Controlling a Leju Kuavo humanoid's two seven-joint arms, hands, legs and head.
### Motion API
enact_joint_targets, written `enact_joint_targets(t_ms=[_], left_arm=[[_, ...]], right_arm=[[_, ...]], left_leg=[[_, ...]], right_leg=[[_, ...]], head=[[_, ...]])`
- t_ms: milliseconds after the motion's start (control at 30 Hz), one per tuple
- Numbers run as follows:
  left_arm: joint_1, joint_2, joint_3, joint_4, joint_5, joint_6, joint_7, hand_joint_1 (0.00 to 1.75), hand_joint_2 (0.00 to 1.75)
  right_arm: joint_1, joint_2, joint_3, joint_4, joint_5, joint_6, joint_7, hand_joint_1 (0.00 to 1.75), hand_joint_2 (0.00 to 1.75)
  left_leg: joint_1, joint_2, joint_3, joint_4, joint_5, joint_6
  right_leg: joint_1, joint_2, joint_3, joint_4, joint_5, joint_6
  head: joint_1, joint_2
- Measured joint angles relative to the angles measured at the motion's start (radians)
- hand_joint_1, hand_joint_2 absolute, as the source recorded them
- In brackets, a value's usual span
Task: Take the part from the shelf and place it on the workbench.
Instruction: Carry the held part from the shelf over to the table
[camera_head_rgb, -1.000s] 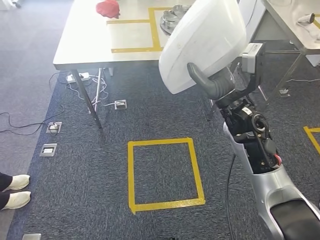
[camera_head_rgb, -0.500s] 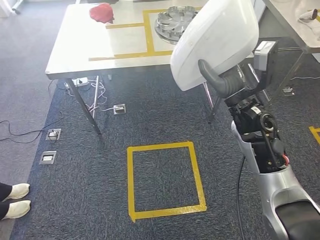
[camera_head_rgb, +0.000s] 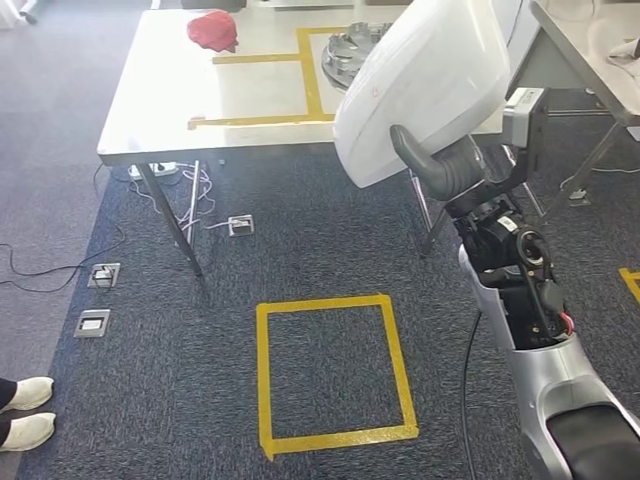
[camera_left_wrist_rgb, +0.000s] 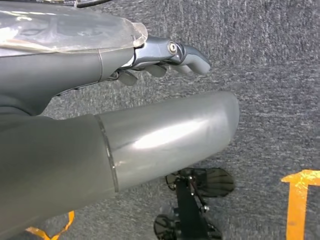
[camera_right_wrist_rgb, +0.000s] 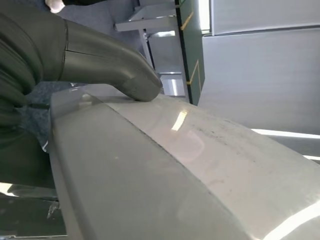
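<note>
Shoes (camera_head_rgb: 26, 410) of a person stand at the near left on the carpet. Farther off, the workbench (camera_head_rgb: 158, 110) carries a red cloth (camera_head_rgb: 213, 29), yellow tape lines and a round metal tray (camera_head_rgb: 349, 55). Nearer, a yellow tape square (camera_head_rgb: 336, 372) marks the floor. At right, the right hand (camera_head_rgb: 445, 170) grips the white part (camera_head_rgb: 423, 85), thumb pressed on it. The left hand (camera_left_wrist_rgb: 166, 55) hangs, fingers apart, holding nothing.

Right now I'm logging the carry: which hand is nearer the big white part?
Right. The right hand grips the white part, thumb across it; the left hand hangs over the carpet.
</note>
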Motion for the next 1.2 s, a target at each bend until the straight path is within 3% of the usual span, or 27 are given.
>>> enact_joint_targets(t_ms=[33,67,133,200,300,367,400,500,533,567,600,667,700,767,867,900,967,1000,1033,1067,1100,1167,1200], left_arm=[[0.001,0.000,0.000,0.000,0.000,-0.001,0.000,0.00,0.00],[0.002,0.000,0.000,0.000,0.000,-0.001,0.000,0.00,0.00],[0.003,0.000,0.000,0.000,0.000,-0.001,-0.001,0.00,0.00],[0.002,0.000,0.000,0.000,0.000,-0.001,-0.001,0.00,0.00],[0.003,0.000,0.000,0.000,0.000,-0.002,-0.002,0.00,0.00],[0.002,0.000,0.000,0.000,0.000,-0.002,-0.002,0.00,0.00],[0.000,0.000,0.000,0.000,0.000,-0.002,-0.002,0.00,0.00],[0.001,0.001,0.000,0.000,0.000,-0.002,-0.002,0.00,0.00],[0.002,0.001,0.000,0.000,0.000,-0.002,-0.002,0.00,0.00],[0.003,0.001,0.000,0.000,0.000,-0.002,-0.002,0.00,0.00],[0.003,0.001,0.000,0.000,-0.001,-0.002,-0.002,0.00,0.00],[0.003,0.003,0.000,0.000,-0.003,-0.002,-0.002,0.00,0.00],[0.002,0.005,0.000,0.000,-0.003,-0.003,-0.002,0.00,0.00],[0.002,0.008,0.000,0.000,-0.004,-0.003,-0.002,0.00,0.00],[0.002,0.008,0.000,0.000,-0.005,-0.004,-0.002,0.00,0.00],[0.001,0.008,0.000,0.000,-0.006,-0.005,-0.003,0.00,0.00],[0.000,0.006,0.000,0.000,-0.006,-0.005,-0.002,0.00,0.00],[0.001,0.005,0.000,0.000,-0.006,-0.005,-0.002,0.00,0.00],[0.002,0.005,0.000,0.000,-0.006,-0.005,-0.002,0.00,0.00],[0.003,0.004,0.000,0.000,-0.006,-0.005,-0.002,0.00,0.00],[0.003,0.004,0.000,0.000,-0.005,-0.005,-0.002,0.00,0.00],[0.003,0.004,0.000,0.000,-0.003,-0.005,-0.002,0.00,0.00],[0.003,0.004,0.000,0.000,-0.002,-0.004,-0.002,0.00,0.00]], right_arm=[[0.000,0.000,0.000,0.000,0.001,0.000,0.000,1.75,1.75],[0.000,0.000,0.000,0.000,0.001,0.000,0.000,1.75,1.75],[-0.002,0.000,0.000,0.000,0.002,0.000,0.000,1.75,1.75],[-0.005,0.000,0.000,0.001,0.002,0.000,0.001,1.75,1.75],[-0.006,0.000,0.000,0.001,0.002,-0.001,0.002,1.75,1.75],[-0.009,0.000,-0.001,-0.001,0.002,-0.003,0.000,1.75,1.75],[-0.012,0.000,0.000,-0.002,0.002,-0.002,-0.001,1.75,1.75],[-0.013,0.000,0.000,-0.004,0.002,-0.002,0.000,1.75,1.75],[-0.012,0.000,0.000,-0.004,0.002,-0.002,0.001,1.75,1.75],[-0.011,0.000,0.000,-0.004,0.002,-0.002,0.001,1.75,1.75],[-0.011,0.000,0.000,-0.004,0.002,-0.002,0.001,1.75,1.75],[-0.010,0.000,0.000,-0.004,0.002,-0.005,0.001,1.75,1.75],[-0.010,0.000,0.000,-0.004,0.002,-0.006,0.001,1.75,1.75],[-0.007,0.000,0.000,-0.004,0.002,-0.007,0.003,1.75,1.75],[-0.008,0.000,-0.001,-0.006,0.002,-0.005,0.004,1.75,1.75],[-0.010,-0.001,-0.002,-0.007,0.002,-0.004,0.003,1.75,1.75],[-0.012,-0.001,-0.003,-0.006,0.002,0.000,0.003,1.75,1.75],[-0.010,-0.001,-0.003,-0.005,0.002,0.002,0.003,1.75,1.75],[-0.008,-0.001,-0.003,-0.003,0.002,0.003,0.003,1.75,1.75],[-0.007,-0.001,-0.002,-0.002,0.002,0.004,0.003,1.75,1.75],[-0.007,-0.001,-0.002,-0.001,0.002,0.004,0.002,1.75,1.75],[-0.012,-0.001,-0.002,0.001,0.002,0.005,0.001,1.75,1.75],[-0.016,-0.001,-0.001,0.002,0.002,0.006,0.000,1.75,1.75]], left_leg=[[0.000,-0.001,0.009,0.000,-0.007,-0.001],[0.001,-0.002,0.019,0.000,-0.014,-0.003],[0.003,-0.004,0.043,-0.001,-0.031,-0.009],[0.002,-0.005,0.055,0.000,-0.043,-0.019],[-0.001,-0.003,0.058,0.003,-0.050,-0.037],[0.000,-0.001,0.048,0.039,-0.061,-0.046],[0.000,0.000,0.022,0.088,-0.076,-0.050],[0.001,0.001,-0.113,0.288,-0.140,-0.057],[0.000,0.001,-0.143,0.314,-0.141,-0.055],[0.000,0.001,-0.151,0.297,-0.118,-0.051],[-0.003,0.001,-0.139,0.243,-0.075,-0.044],[-0.012,0.002,-0.088,0.090,0.016,-0.025],[-0.016,0.003,-0.068,0.036,0.036,-0.018],[-0.021,0.004,-0.055,0.003,0.039,-0.012],[-0.013,0.003,-0.037,-0.011,0.045,-0.005],[-0.009,0.003,-0.029,-0.016,0.044,-0.002],[-0.007,0.004,-0.018,-0.018,0.035,0.003],[-0.006,0.003,-0.012,-0.017,0.029,0.003],[-0.006,0.002,-0.006,-0.017,0.023,0.002],[-0.004,0.001,0.003,-0.017,0.017,0.000],[-0.002,0.000,0.012,-0.016,0.009,-0.004],[0.000,-0.003,0.031,-0.012,-0.007,-0.014],[0.000,-0.004,0.034,-0.009,-0.014,-0.020]], right_leg=[[-0.001,0.000,-0.021,0.018,0.006,0.001],[-0.002,0.000,-0.022,-0.007,0.035,0.002],[-0.003,0.000,0.020,-0.144,0.137,0.000],[0.002,-0.001,0.056,-0.259,0.185,-0.007],[0.005,-0.003,0.075,-0.294,0.187,-0.029],[0.002,-0.004,0.091,-0.301,0.188,-0.040],[0.000,-0.004,0.099,-0.304,0.186,-0.045],[0.004,-0.004,0.108,-0.305,0.174,-0.057],[0.006,-0.003,0.113,-0.305,0.169,-0.059],[0.008,-0.001,0.119,-0.305,0.164,-0.060],[0.011,0.000,0.127,-0.305,0.158,-0.060],[0.015,0.000,0.143,-0.305,0.144,-0.057],[0.017,0.001,0.146,-0.304,0.138,-0.055],[0.019,0.003,0.149,-0.304,0.128,-0.045],[0.021,0.003,0.146,-0.286,0.104,-0.028],[0.019,0.002,0.129,-0.247,0.083,-0.022],[0.011,0.002,0.056,-0.108,0.027,-0.012],[0.006,0.002,0.014,-0.037,0.008,-0.007],[0.002,0.002,-0.016,0.005,0.007,-0.003],[-0.003,0.001,-0.028,0.007,0.027,0.001],[-0.007,0.001,-0.018,-0.034,0.067,0.004],[-0.012,0.001,0.035,-0.177,0.158,0.011],[-0.013,0.001,0.062,-0.238,0.181,0.009]], head=[[0.004,0.000],[0.008,0.000],[0.018,0.000],[0.023,0.000],[0.024,0.000],[0.017,0.000],[0.012,0.000],[-0.007,0.000],[-0.010,0.000],[-0.014,0.000],[-0.017,0.000],[-0.023,0.000],[-0.025,0.000],[-0.026,0.000],[-0.024,0.000],[-0.020,0.000],[-0.009,0.000],[-0.004,0.000],[0.000,0.000],[0.003,0.000],[0.007,0.000],[0.014,0.000],[0.017,0.000]])
